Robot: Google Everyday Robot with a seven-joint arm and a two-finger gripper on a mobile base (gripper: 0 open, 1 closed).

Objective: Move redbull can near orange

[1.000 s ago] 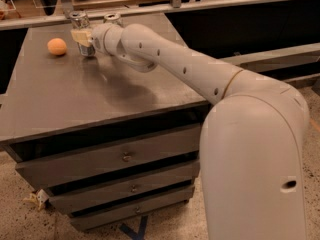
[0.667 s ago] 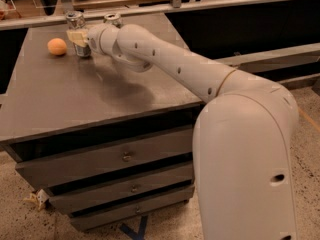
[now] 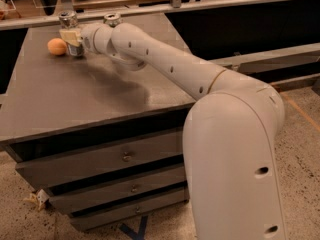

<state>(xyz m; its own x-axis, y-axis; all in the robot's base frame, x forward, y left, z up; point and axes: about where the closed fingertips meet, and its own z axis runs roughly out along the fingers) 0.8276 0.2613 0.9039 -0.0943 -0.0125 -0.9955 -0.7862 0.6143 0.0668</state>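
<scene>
The orange (image 3: pixel 56 46) lies at the far left of the dark table top (image 3: pixel 75 99). The redbull can (image 3: pixel 69 23), slim and silver with a pull-tab top, stands upright just right of the orange, almost touching it. My gripper (image 3: pixel 73 36) reaches in from the right at the end of the long white arm and is shut on the can's middle, so its pale fingers (image 3: pixel 70 35) hide much of the can's body. The can's base is at or just above the table surface.
A second silver can top (image 3: pixel 112 19) shows behind my wrist near the table's back edge. The table is a drawer cabinet with drawers (image 3: pixel 100 159) in front. My white arm and base (image 3: pixel 235 154) fill the right side. A rail (image 3: pixel 175 4) runs behind.
My gripper has carried the redbull can leftward across the table's back. The gap between the can and the orange has closed to almost nothing.
</scene>
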